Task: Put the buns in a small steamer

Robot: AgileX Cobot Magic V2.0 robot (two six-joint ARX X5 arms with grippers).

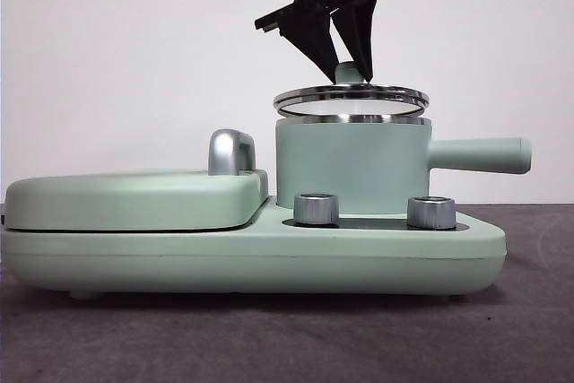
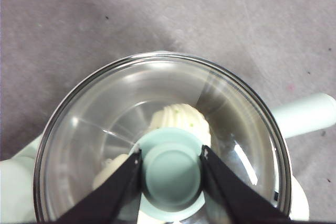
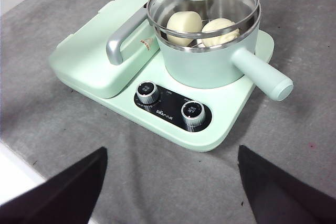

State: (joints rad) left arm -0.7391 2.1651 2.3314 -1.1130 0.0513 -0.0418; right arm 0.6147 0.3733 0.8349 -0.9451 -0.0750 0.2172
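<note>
The small steamer (image 1: 350,163) is a mint-green pot with a straight side handle (image 1: 480,154), standing on the right of the cooker base. Its glass lid (image 1: 350,96) hangs just above the steel rim. My left gripper (image 1: 350,73) comes down from above and is shut on the lid's green knob (image 2: 170,169). Both buns lie inside the pot, seen through the glass: a ridged one (image 2: 178,119) with green specks and a smooth one (image 2: 110,169). They show side by side in the right wrist view (image 3: 184,24) (image 3: 220,30). My right gripper (image 3: 173,182) is open, well back from the cooker.
A flat green lidded griddle (image 1: 134,199) with a chrome handle (image 1: 230,152) fills the left of the base. Two steel dials (image 1: 316,208) (image 1: 431,211) sit at the front below the pot. Grey tabletop (image 3: 157,171) surrounds the cooker; its edge is near my right gripper.
</note>
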